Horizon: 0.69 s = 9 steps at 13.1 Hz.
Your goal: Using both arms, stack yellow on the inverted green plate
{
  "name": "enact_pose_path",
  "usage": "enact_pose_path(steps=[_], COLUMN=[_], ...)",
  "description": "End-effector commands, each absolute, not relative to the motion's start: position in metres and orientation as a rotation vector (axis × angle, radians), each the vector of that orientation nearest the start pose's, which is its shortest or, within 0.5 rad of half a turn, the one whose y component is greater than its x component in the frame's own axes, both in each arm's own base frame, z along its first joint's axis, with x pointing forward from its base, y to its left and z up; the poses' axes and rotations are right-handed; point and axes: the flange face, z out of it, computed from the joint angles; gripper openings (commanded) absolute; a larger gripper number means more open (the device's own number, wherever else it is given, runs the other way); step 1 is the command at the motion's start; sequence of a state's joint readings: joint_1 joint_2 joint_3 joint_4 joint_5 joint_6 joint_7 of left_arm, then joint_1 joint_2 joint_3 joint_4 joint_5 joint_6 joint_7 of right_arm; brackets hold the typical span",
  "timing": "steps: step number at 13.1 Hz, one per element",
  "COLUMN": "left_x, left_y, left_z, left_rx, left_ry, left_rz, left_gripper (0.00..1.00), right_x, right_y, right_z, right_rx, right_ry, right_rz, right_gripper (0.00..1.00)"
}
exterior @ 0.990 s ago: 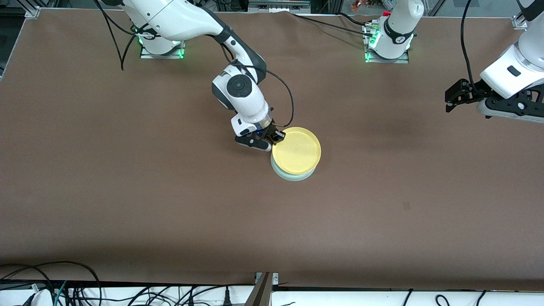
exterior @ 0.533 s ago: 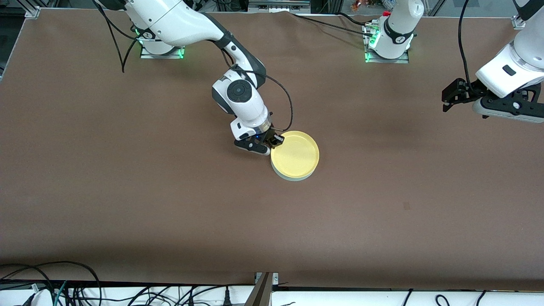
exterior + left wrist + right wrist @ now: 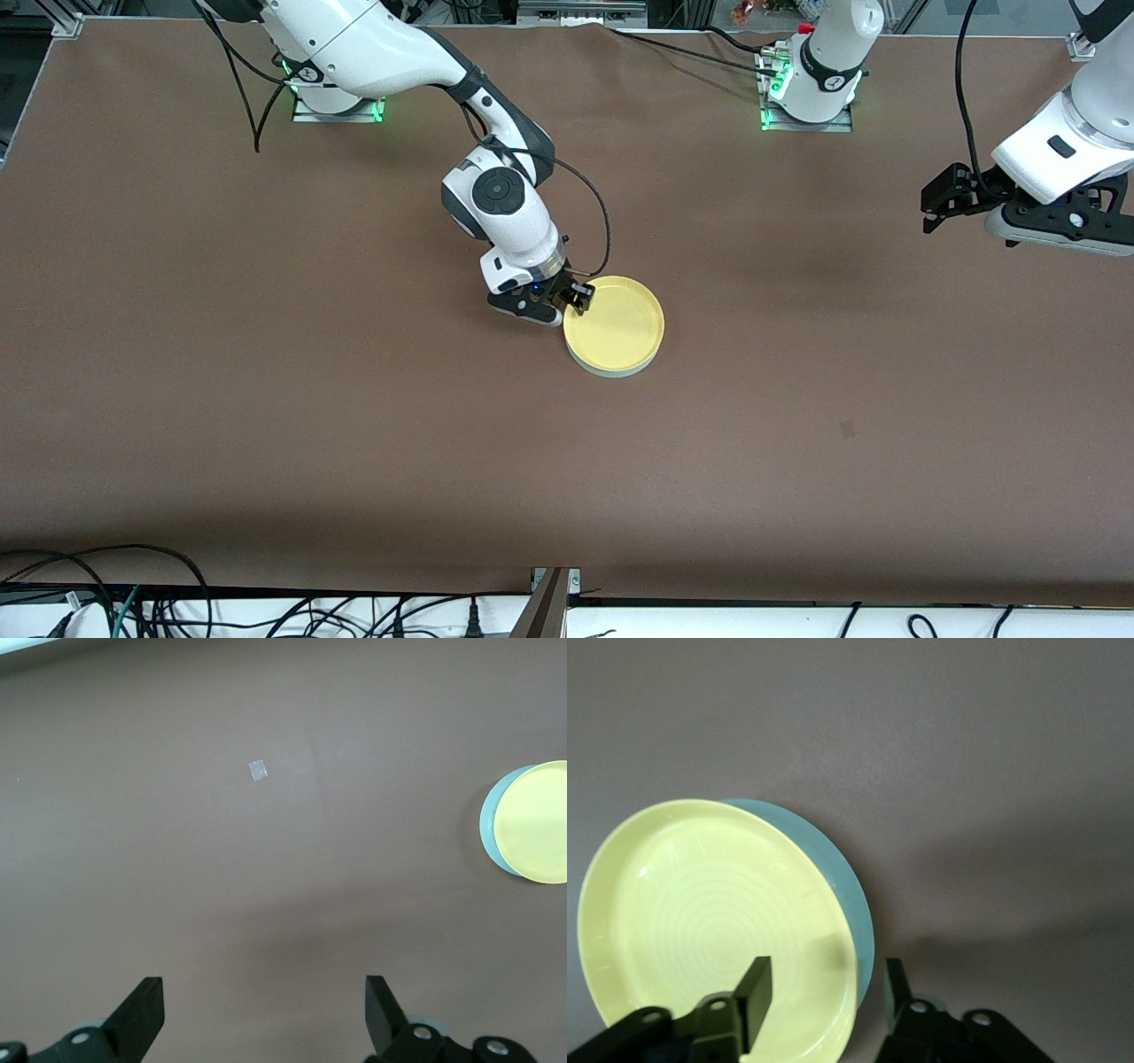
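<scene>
The yellow plate (image 3: 616,323) lies upright on the inverted green plate (image 3: 611,373) in the middle of the table; only a thin pale green edge shows beneath it. My right gripper (image 3: 574,299) is open, its jaws astride the yellow plate's rim on the side toward the right arm's base. In the right wrist view the gripper (image 3: 826,973) has one finger over the yellow plate (image 3: 700,912) and one outside the green plate (image 3: 846,886). My left gripper (image 3: 928,211) waits open and empty in the air at the left arm's end of the table. Its wrist view (image 3: 263,988) shows both plates, yellow (image 3: 536,819) and green (image 3: 490,819), far off.
The brown table cover (image 3: 354,425) stretches bare around the stack. A small pale square mark (image 3: 258,770) lies on it, nearer the front camera than the left gripper. Cables (image 3: 133,594) run along the table's front edge. The arm bases (image 3: 806,97) stand along the back edge.
The yellow plate has come down from a raised, offset position and settled onto the green plate. The left gripper has hardly moved in the front view.
</scene>
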State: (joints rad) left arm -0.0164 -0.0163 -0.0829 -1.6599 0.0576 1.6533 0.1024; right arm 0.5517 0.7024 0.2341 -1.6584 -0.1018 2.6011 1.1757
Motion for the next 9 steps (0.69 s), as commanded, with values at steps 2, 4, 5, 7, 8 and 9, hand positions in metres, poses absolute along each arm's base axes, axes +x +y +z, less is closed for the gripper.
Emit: enact_pose_path(steps=[2,4,5,7,8,9], left_x=[0.554,0.554,0.555,0.554,0.554,0.554], left_y=[-0.051,-0.051,-0.05,-0.051,-0.051,-0.051], left_z=[0.602,0.602,0.602,0.602,0.602,0.602], left_rx=[-3.075,-3.075,-3.075,-3.075,-3.075,-3.075], left_ry=[0.332,0.334,0.332,0.332,0.332,0.33], left_rz=[-0.023,-0.023,-0.023,-0.023,-0.021,-0.023], left_gripper=[1.0,1.0,1.0,1.0,1.0,1.0], right_x=[0.547,0.561,0.567,0.57,0.571,0.567], right_y=[0.455,0.419,0.398,0.355,0.331,0.311], right_z=[0.332,0.385,0.412,0.464,0.482,0.504], right_rx=[-2.923,-2.981,-2.971,-2.959,-2.986,-3.008], right_ry=[0.609,0.588,0.579,0.534,0.525,0.477], right_rz=[-0.157,-0.131,-0.095,-0.023,-0.007,0.004], right_gripper=[1.0,1.0,1.0,1.0,1.0,1.0])
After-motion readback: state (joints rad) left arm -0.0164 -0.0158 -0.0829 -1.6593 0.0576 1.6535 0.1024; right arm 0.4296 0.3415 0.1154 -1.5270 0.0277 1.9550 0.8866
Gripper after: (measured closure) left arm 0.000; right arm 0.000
